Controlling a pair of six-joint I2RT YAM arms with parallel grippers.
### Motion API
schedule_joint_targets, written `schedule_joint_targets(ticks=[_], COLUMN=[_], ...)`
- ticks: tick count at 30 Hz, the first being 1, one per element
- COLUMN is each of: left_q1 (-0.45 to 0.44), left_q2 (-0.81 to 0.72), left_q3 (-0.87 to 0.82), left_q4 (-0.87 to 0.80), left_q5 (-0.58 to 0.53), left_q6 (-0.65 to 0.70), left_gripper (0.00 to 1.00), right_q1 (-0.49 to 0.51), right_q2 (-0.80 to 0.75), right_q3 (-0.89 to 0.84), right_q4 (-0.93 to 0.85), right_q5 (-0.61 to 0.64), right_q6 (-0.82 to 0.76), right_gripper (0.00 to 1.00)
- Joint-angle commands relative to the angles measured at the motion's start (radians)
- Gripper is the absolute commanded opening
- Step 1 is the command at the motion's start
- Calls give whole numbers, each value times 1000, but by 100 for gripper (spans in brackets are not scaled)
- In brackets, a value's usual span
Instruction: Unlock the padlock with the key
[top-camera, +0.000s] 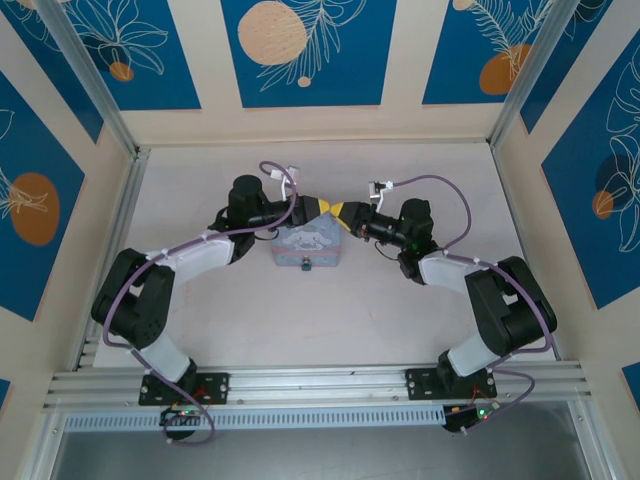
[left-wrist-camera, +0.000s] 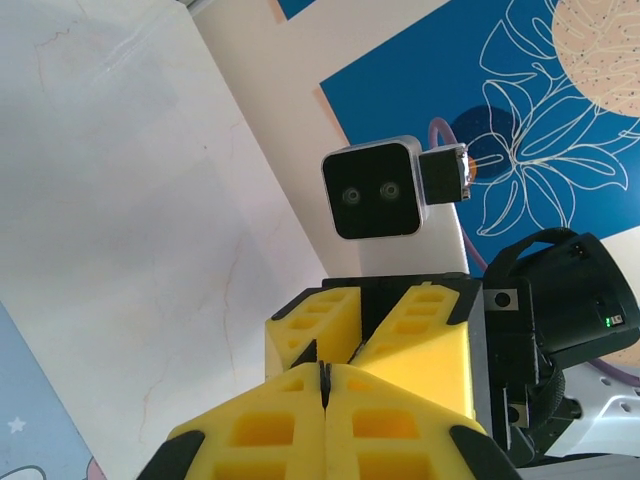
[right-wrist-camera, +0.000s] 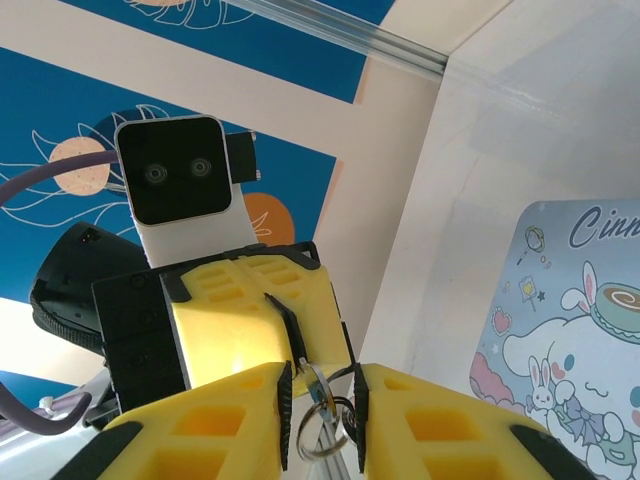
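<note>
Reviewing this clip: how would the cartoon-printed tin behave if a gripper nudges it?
The tin lies low and flat, so it seems unlikely to tip or roll. It rests on a smooth, pale table, so a nudge would probably make it slide rather than stay put. Its crisp rectangular shape suggests a stiff, fairly light shell.

The near half of the surface (top-camera: 330, 320) lies open between the two bases, right up to the tin (top-camera: 307, 248). The left arm (top-camera: 195, 252) and right arm (top-camera: 455, 268) block the tin's flanks. Over its far edge the left end effector (top-camera: 322, 206), fingers pressed together, and the right end effector (top-camera: 346, 212), closing on the key (right-wrist-camera: 318, 402), meet tip to tip. Behind them a bare strip runs to the back wall (top-camera: 310, 125).
</note>
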Motion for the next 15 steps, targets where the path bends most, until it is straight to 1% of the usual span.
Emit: schedule_joint_targets(ticks=[1, 9, 11, 15], left_q1=[9, 10, 9, 9], left_q2=[12, 19, 19, 22], left_q3=[-8, -7, -5, -2], left_q4=[42, 42, 39, 30], left_q5=[9, 9, 11, 9], left_q6=[-5, -8, -7, -6], left_gripper=[0, 0, 0, 0], right_q1=[9, 6, 6, 6], right_q2=[9, 9, 10, 9], right_q3=[24, 28, 26, 22], right_q4=[27, 19, 19, 20], right_q5=[-15, -23, -24, -30], right_q6=[0, -1, -2, -3], right_gripper=[24, 19, 16, 3])
